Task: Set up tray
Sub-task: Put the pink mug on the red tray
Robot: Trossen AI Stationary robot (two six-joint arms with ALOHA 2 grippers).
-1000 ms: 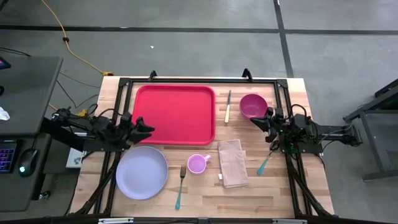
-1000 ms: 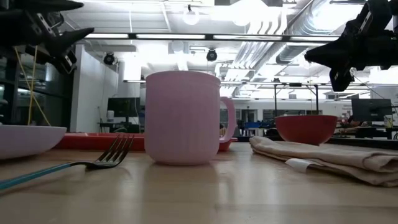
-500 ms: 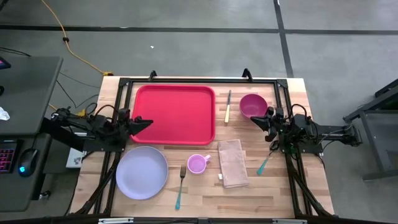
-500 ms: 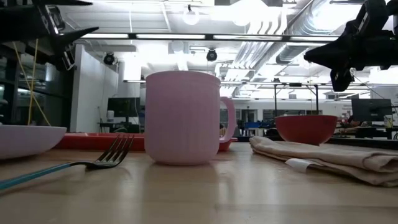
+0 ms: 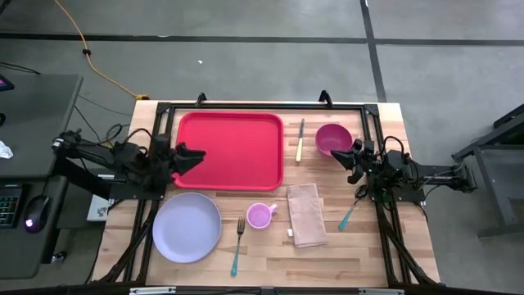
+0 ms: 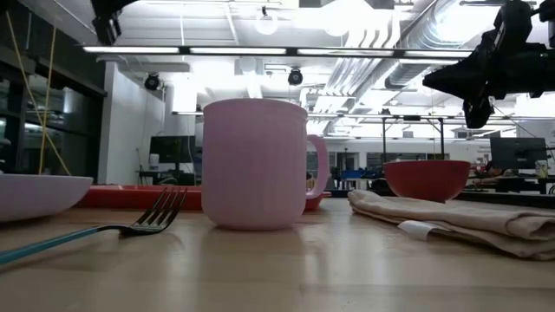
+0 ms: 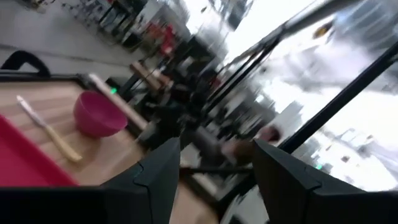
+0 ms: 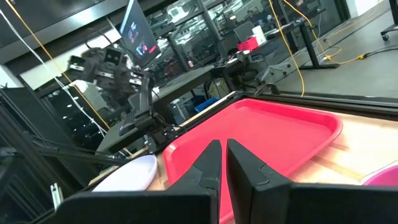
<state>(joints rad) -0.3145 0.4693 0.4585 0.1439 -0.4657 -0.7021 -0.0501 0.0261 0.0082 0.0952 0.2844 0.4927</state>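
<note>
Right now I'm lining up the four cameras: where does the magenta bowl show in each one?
High view: magenta bowl, right of the knife.
Low view: right of centre, behind the napkin.
Left wrist view: left of centre, beside the knife.
Right wrist view: only its rim, at the lower right corner.
Shared landmark: the red tray.

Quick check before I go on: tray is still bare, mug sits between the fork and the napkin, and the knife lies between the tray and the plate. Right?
Not quite. In the high view the knife lies between the tray and the bowl, not the plate, which sits at the near left. The rest holds: tray bare, mug between fork and napkin.
</note>
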